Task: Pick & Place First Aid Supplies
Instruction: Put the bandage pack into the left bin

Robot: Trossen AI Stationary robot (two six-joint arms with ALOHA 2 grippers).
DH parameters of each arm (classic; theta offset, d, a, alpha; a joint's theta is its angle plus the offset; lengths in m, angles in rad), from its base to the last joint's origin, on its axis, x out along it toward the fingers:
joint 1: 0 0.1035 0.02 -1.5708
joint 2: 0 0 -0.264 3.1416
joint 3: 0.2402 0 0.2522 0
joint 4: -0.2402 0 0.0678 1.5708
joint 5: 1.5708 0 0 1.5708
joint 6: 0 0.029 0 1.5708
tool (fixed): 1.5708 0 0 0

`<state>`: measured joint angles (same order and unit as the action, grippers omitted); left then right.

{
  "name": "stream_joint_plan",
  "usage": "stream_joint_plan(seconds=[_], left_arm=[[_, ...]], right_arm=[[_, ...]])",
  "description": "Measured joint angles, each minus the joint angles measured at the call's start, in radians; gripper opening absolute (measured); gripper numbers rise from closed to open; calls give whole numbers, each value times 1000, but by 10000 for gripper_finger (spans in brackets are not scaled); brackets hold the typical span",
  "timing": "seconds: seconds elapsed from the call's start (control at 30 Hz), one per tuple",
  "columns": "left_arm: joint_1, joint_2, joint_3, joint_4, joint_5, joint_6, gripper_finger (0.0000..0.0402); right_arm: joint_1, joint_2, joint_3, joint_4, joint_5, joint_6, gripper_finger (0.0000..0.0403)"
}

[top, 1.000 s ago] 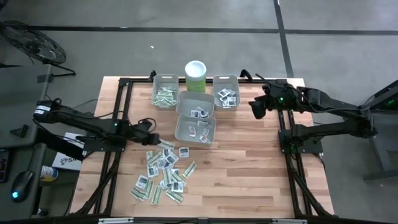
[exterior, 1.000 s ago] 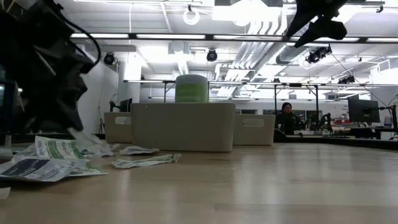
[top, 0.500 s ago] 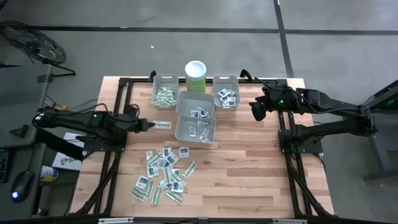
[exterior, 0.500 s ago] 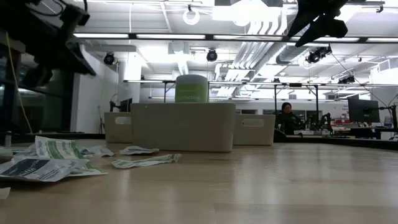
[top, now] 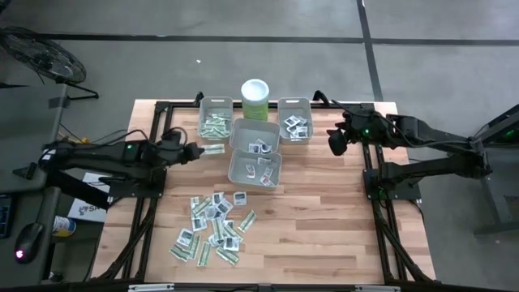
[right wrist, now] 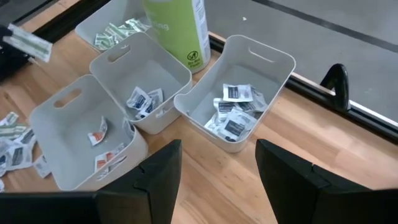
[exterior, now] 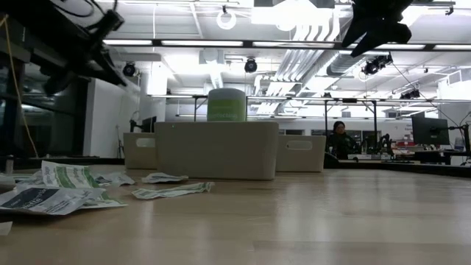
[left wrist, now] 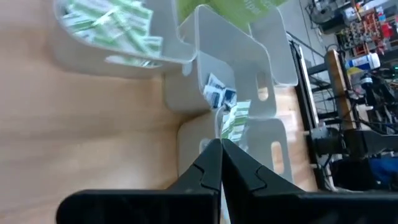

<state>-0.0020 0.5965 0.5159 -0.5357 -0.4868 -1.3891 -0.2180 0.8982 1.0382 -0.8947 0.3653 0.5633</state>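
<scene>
My left gripper [top: 195,151] hangs above the table, left of the bins, shut on a narrow green-white strip packet [top: 212,149]. Several more first aid packets lie in a loose pile [top: 212,227] on the wood near the front. The far-left grey bin [top: 215,120] holds green strips, the far-right bin [top: 295,119] holds white squares, and two middle bins [top: 255,136] [top: 255,168] hold a few packets. My right gripper [top: 334,142] stands open in the air right of the bins, nothing between its fingers [right wrist: 155,174]. My left gripper pinches one end of the strip packet [left wrist: 229,134] between its two shut fingertips. The fingers come from the table's left, slanting a little downward, along the strip. The rest of the packet [left wrist: 236,117] sticks out past the fingertips toward the bins, lifted clear of the table.
A tall pale green canister with a white lid [top: 255,100] stands at the far edge between the two outer bins. The black frame rails [top: 162,113] run along the table's sides. Bare wood [top: 324,219] lies right of the pile.
My left gripper has risen from the far end of the pile with the strip packet shut in it. It has moved up and toward the table's far edge, tipping closer to level. The packet now hangs clear beside the far-left bin.
</scene>
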Motion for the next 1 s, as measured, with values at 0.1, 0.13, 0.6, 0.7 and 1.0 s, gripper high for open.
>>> stream_joint_plan(seconds=[0.1,0.13,0.6,0.7,1.0], left_arm=[[112,57,0,76,76,82,0],[157,75,0,85,100,101,0],[718,341,2,324,560,388,0],[780,410,2,351,626,435,0],[820,506,2,463,686,497,5]], right_arm=[[-22,0,0,0,-17,-28,199],[-32,0,0,0,-24,-40,199],[-91,0,0,0,-87,-140,199],[-91,0,0,0,-88,-152,199],[-91,0,0,0,-107,-198,199]])
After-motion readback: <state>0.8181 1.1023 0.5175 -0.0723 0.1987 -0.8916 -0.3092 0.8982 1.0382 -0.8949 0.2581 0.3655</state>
